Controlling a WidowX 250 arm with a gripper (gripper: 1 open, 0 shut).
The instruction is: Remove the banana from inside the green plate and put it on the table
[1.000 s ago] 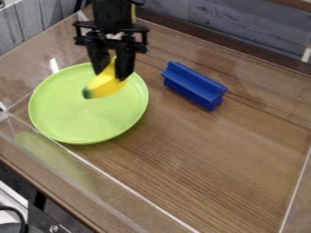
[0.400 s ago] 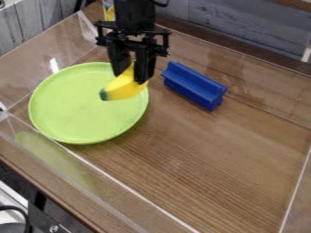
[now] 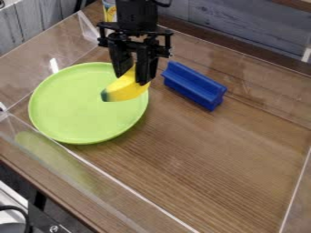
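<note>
A small yellow banana hangs tilted in the air over the right part of the lime-green plate, lifted off its surface. My black gripper points down from above and is shut on the banana's upper end, which is hidden between the fingers. The plate lies on the brown wood-grain table at the left, with nothing else on it.
A blue rectangular block lies just right of the gripper and the plate's rim. Clear acrylic walls edge the tabletop. Bare wood stretches across the right and front of the table.
The gripper has carried the banana to the right, from over the plate's middle to near its right rim. Plate and blue block have not moved.
</note>
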